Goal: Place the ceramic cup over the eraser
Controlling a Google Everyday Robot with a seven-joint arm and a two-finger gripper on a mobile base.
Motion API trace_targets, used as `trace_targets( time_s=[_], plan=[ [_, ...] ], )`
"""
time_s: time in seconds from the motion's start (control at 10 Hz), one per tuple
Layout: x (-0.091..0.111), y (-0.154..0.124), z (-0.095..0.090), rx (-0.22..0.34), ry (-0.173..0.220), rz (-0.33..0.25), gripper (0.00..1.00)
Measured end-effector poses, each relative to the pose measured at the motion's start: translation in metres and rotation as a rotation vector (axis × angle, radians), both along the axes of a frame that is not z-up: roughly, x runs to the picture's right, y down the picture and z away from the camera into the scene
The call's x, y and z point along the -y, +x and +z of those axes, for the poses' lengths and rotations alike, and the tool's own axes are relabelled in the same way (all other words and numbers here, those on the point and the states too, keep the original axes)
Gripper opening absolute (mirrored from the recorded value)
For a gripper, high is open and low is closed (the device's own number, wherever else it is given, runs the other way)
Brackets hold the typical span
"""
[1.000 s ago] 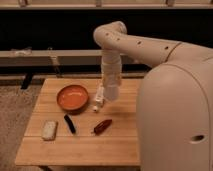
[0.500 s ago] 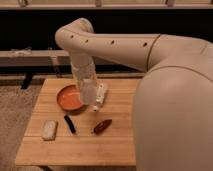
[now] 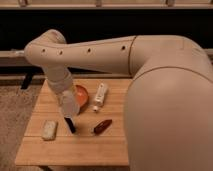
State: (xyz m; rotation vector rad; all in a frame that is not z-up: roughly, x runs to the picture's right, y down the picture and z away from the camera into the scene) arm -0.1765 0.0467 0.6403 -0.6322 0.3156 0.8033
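Note:
My gripper (image 3: pixel 68 111) hangs at the end of the big cream arm, over the left half of the wooden table (image 3: pixel 75 150). It is directly above the far end of the eraser (image 3: pixel 71 125), a slim black bar lying on the table. The arm's lower end is a pale cylindrical shape high above the eraser. I cannot tell the ceramic cup apart from it, and no separate cup stands on the table.
An orange bowl (image 3: pixel 82 93) sits behind the gripper, partly hidden by it. A long white tube bottle (image 3: pixel 100 95) lies to its right. A dark red pepper-shaped object (image 3: pixel 102 126) lies right of the eraser, and a whitish block (image 3: pixel 49 129) to its left.
The arm has swung left and forward, from beside the bottle across the bowl. Its end has come over the eraser.

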Motion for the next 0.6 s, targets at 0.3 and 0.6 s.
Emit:
trace_targets(
  time_s=[0.3, 0.6],
  plan=[
    [-0.019, 0.001, 0.003, -0.026, -0.042, -0.032, 0.00],
    [-0.035, 0.012, 0.007, -0.037, -0.069, -0.023, 0.00]
  ],
)
